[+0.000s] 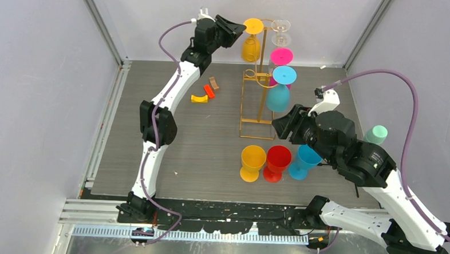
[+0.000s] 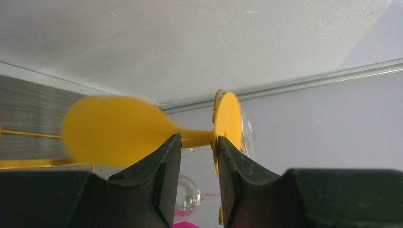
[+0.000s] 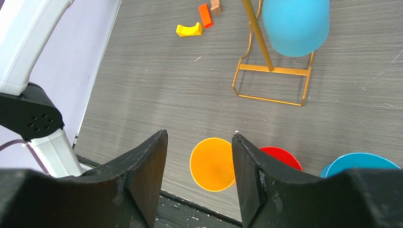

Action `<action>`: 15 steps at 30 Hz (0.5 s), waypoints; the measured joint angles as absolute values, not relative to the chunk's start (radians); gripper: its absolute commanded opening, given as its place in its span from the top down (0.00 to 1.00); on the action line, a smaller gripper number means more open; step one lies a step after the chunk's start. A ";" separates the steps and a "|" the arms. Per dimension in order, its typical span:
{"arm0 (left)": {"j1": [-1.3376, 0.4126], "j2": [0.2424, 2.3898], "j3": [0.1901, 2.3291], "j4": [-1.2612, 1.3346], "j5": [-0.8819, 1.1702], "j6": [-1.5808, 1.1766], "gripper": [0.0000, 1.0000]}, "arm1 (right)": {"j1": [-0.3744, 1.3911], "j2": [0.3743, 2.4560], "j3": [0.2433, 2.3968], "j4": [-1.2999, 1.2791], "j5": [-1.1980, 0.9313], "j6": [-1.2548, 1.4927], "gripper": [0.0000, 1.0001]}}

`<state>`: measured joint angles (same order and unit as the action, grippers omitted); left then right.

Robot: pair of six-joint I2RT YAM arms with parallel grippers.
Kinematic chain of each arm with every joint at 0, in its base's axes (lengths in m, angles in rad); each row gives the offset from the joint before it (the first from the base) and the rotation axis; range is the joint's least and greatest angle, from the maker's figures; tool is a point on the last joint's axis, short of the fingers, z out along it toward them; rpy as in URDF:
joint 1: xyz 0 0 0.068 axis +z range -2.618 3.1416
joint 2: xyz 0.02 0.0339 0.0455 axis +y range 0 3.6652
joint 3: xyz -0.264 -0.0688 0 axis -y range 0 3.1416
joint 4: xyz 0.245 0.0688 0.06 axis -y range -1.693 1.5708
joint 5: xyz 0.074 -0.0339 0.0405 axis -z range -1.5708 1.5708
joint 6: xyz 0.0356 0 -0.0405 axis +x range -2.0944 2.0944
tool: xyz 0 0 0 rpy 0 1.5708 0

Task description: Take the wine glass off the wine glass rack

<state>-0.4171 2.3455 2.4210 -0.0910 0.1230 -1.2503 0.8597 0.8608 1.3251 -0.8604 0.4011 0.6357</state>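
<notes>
Although the yellow wine glass [image 1: 251, 46] hung bowl-down from the top left hook of the wine glass rack [image 3: 259, 37], its foot caught over the curl, it looked like opaque plastic: probably light, stiff and smooth rather than fragile. The thin stem between bowl and foot seemed the best place to hold it, since the round bowl would likely slip out of narrow fingers. The left gripper [image 2: 196, 140] was high beside that hook. Its fingers were parted and empty, with the stem showing across the gap just past their tips; one tip was near the bowl's base and the other at the foot's disc. Whether either touched the glass could not be told. The wire rack looked slight, so a sideways pull might rock it and the blue glass [image 1: 278, 96] hanging lower down. The right gripper [image 3: 199, 134] hung apart above the table, fingers spread and holding nothing.
</notes>
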 measured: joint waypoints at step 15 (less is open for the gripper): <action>-0.417 2.407 2.496 -0.080 0.127 -1.301 0.81 | 0.860 0.862 1.309 -0.860 0.408 0.636 0.42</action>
<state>-0.4171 2.4073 2.4962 -0.0795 0.1268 -1.3010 0.8597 0.8619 1.3087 -0.8600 0.4076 0.6357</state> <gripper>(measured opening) 0.311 0.577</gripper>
